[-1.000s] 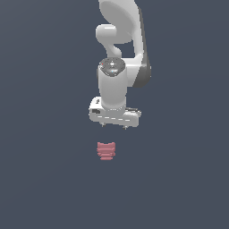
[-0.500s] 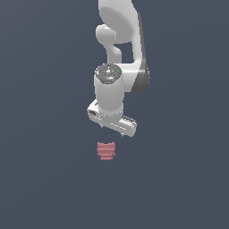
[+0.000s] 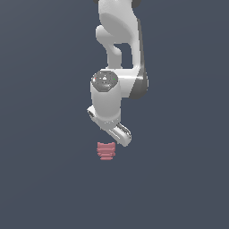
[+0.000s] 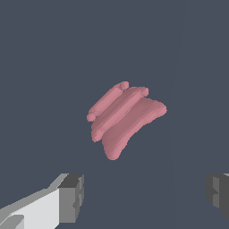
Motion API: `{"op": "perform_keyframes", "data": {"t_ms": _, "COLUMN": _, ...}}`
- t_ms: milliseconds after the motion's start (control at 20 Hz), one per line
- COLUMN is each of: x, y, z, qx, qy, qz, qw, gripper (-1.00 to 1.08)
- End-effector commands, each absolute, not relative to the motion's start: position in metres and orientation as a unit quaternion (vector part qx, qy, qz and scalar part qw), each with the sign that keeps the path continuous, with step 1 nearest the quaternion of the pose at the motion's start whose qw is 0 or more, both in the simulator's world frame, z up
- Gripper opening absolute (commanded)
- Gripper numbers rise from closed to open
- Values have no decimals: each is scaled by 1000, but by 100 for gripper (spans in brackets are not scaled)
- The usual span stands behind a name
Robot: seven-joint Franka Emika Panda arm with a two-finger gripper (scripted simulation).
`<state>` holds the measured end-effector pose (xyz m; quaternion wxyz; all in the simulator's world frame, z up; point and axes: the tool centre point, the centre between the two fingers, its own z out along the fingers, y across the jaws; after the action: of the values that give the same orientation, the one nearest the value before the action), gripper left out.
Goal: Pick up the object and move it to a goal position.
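The object (image 3: 106,151) is a small pinkish-red ribbed piece that lies on the dark grey floor, just below the white arm. In the wrist view the object (image 4: 123,117) shows its stacked ridges and its wider curved end. My gripper (image 3: 112,133) hangs right above it, turned at an angle, with no contact to be seen. In the wrist view my gripper (image 4: 144,190) is open and empty. Its two grey fingertips (image 4: 71,197) stand wide apart, and the object lies beyond the gap between them.
The dark grey floor (image 3: 49,179) is bare and uniform all around. The white arm (image 3: 118,49) rises behind the hand toward the top of the exterior view.
The hand has come down closer to the object and has turned about its vertical axis, so it now stands at an angle. The object has not moved.
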<state>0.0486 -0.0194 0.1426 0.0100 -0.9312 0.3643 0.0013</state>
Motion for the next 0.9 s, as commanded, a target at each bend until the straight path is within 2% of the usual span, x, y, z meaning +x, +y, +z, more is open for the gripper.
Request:
{"op": "perform_keyframes", "data": {"t_ms": 0, "x": 53, "y": -22, "z": 140, "qx": -917, "qy": 399, "qz": 2, "qw": 9, "gripper": 100}}
{"op": "perform_keyframes", "data": {"t_ms": 850, "x": 78, "y": -34, "z": 123, "qx": -795, "qy": 606, "qz": 3, "qw": 4, "gripper": 100}}
